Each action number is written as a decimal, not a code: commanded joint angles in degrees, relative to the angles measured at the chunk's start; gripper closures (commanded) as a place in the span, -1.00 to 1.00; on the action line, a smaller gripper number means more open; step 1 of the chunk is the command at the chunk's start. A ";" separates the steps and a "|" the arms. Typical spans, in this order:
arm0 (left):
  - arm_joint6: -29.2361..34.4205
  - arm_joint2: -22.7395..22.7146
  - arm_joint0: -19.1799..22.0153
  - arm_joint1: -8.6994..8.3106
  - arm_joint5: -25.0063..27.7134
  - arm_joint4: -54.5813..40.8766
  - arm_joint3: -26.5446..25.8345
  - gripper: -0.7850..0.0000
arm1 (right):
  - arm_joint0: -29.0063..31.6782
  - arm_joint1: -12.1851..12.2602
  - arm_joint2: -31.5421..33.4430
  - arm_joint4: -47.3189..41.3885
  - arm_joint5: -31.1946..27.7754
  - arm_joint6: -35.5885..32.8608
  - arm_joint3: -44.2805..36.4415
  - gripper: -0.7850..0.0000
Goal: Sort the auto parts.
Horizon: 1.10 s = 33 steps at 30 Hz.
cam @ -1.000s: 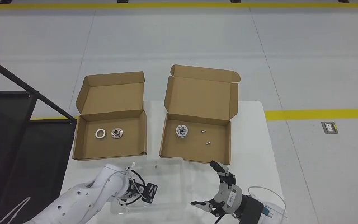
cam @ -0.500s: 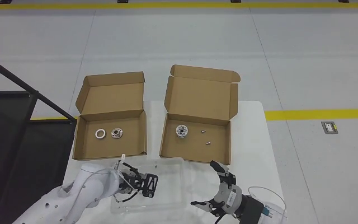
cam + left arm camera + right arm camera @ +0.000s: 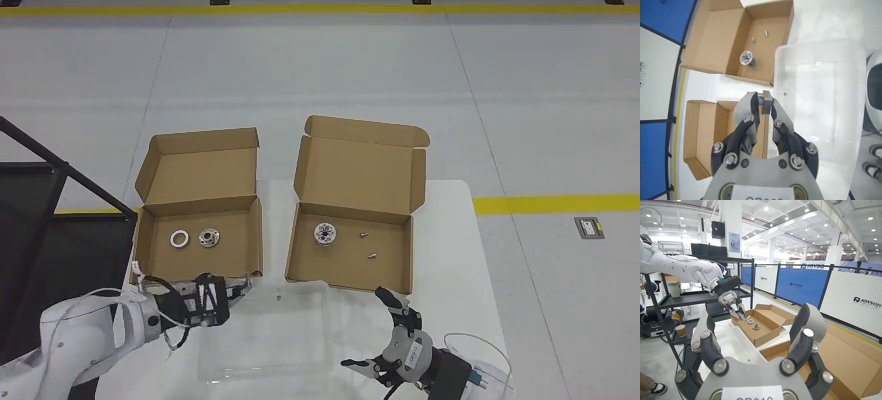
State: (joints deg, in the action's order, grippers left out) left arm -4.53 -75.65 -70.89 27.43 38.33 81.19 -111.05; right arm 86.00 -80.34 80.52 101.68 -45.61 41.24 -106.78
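Note:
Two open cardboard boxes stand at the table's back. The left box [image 3: 200, 165] holds a metal ring [image 3: 180, 238] and a flange [image 3: 207, 237]. The right box [image 3: 360, 175] holds a gear-like part [image 3: 325, 233] and two small screws [image 3: 372, 254]. In front lies a clear plastic bin [image 3: 290, 340] with one tiny part [image 3: 785, 93] on its floor. My left gripper [image 3: 242, 286] hangs over the left box's front wall, shut on a small metal part [image 3: 765, 102]. My right gripper [image 3: 385, 340] is open beside the bin's right end, holding nothing.
A black metal rack [image 3: 40, 250] stands close to the table's left side, with a cup [image 3: 675, 291] on its shelf. Bare white tabletop [image 3: 450, 260] lies to the right of the right box.
My left gripper has lifted out of the clear bin and swung left and back to the left box's front wall, with the small metal part in it. The right gripper has stayed put.

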 commanded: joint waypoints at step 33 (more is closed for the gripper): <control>-21.72 -6.45 -3.70 3.12 -9.18 -12.19 10.61 1.00 | 0.00 0.00 0.00 0.00 0.00 0.00 0.00 -1.00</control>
State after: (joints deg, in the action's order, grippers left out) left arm -30.07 -82.11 -74.62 30.37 32.17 68.64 -100.15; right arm 86.00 -80.34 80.52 101.68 -45.61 41.24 -106.78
